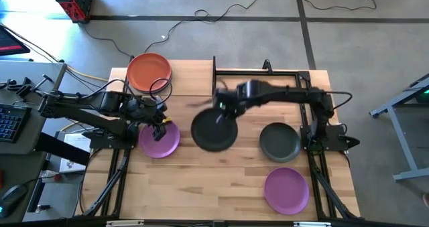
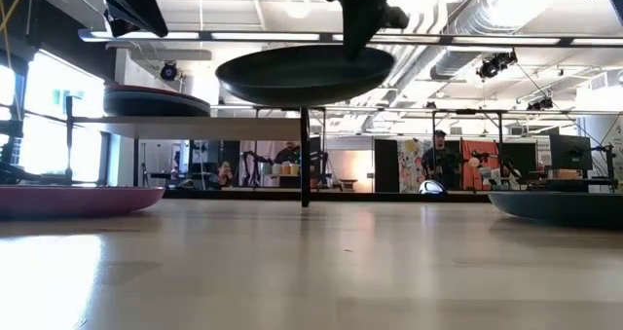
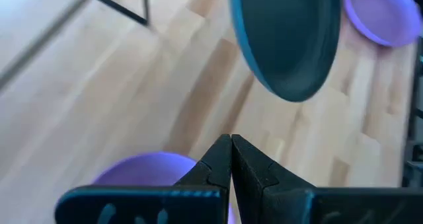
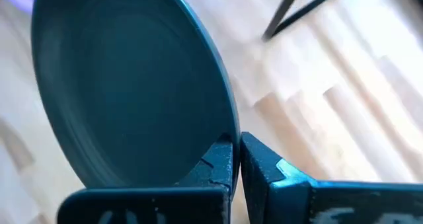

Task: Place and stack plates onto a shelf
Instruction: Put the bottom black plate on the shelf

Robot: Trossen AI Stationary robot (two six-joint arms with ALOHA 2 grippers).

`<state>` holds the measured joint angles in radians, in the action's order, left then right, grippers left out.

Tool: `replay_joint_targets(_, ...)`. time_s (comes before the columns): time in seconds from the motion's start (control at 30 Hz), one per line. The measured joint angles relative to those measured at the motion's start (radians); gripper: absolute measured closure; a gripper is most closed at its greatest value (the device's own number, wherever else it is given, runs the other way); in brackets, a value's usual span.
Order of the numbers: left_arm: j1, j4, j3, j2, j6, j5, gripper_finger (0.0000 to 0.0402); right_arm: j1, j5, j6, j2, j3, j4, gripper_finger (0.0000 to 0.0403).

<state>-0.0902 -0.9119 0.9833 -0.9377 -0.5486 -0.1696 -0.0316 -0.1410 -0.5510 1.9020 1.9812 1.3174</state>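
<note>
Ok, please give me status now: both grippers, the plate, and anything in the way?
Right gripper shut on dark grey plate, held in the air. Left gripper shut, empty, over purple plate. Orange plate already on shelf. Nothing in the way.

**Hidden and cut off**

The right gripper is blurring in the high view. The dark grey plate is running off the right wrist picture's edge. The purple plate is hiding partly behind the left gripper.
</note>
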Motion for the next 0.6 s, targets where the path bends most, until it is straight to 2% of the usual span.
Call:
replay_joint_targets(0.27, 0.0, 0.002, 0.0, 0.0, -0.025, -0.12, 0.0401, -0.194, 0.02, 0.169, -0.045, 0.0, -0.149, 0.0403)
replay_joint_targets(0.6, 0.0, 0.002, 0.0, 0.0, -0.053, -0.183, 0.0401, -0.374, 0.043, 0.255, -0.044, 0.0, -0.549, 0.0403)
